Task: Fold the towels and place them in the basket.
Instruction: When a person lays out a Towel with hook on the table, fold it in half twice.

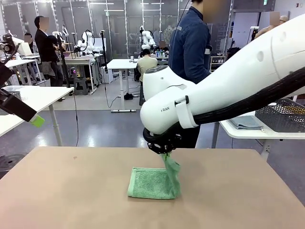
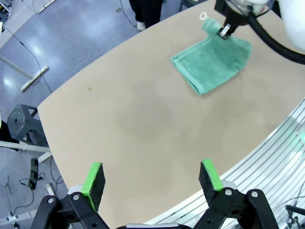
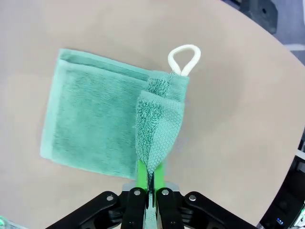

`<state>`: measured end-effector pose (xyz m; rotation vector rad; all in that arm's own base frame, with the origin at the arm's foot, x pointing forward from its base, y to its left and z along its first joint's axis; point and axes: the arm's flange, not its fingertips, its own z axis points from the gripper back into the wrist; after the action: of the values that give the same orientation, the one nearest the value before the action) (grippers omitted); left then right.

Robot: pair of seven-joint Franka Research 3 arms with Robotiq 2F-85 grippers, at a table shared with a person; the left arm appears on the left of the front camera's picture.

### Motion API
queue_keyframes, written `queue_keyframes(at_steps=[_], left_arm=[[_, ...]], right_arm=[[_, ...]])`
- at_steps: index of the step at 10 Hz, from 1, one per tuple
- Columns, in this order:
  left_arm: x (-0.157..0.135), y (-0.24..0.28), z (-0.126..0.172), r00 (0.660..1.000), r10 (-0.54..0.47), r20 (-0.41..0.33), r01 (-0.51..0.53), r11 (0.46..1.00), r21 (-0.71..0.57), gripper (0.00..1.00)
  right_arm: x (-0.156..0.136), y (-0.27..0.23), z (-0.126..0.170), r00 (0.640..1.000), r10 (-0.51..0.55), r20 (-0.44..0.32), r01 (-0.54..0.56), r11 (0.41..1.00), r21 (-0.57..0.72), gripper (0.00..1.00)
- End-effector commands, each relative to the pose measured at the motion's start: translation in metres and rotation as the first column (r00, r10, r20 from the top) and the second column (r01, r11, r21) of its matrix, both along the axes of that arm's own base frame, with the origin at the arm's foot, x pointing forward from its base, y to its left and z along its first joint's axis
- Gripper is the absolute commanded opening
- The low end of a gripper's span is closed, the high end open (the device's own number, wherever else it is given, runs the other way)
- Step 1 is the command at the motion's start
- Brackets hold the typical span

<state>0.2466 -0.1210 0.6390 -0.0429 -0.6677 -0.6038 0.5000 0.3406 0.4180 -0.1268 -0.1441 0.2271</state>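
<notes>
A mint-green towel lies folded on the tan table, a little right of the middle. My right gripper is shut on one corner of it and holds that corner up off the table. In the right wrist view the pinched fold rises from the gripper over the flat towel, with the white loop at the far corner. My left gripper hangs open high over the table's left side, far from the towel. The dark mesh basket stands on a white side table at the right.
A person in a dark blue shirt stands at the table's far edge behind my right arm. A folded grey cloth lies beside the basket. The tan tabletop left of the towel is bare.
</notes>
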Motion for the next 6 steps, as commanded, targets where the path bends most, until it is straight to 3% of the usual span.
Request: queue_keyframes(at_steps=[1, 6], left_arm=[[0.002, 0.0, 0.0, 1.0, 0.01, 0.005, -0.01, 1.0, -0.006, 1.0], [0.002, 0.0, 0.0, 1.0, 0.01, 0.005, -0.01, 1.0, -0.006, 1.0]], right_arm=[[0.018, 0.025, -0.007, 0.997, -0.057, -0.052, 0.06, 0.997, 0.052, 0.0], [0.033, 0.064, -0.04, 0.989, -0.116, -0.088, 0.122, 0.991, 0.061, 0.0]])
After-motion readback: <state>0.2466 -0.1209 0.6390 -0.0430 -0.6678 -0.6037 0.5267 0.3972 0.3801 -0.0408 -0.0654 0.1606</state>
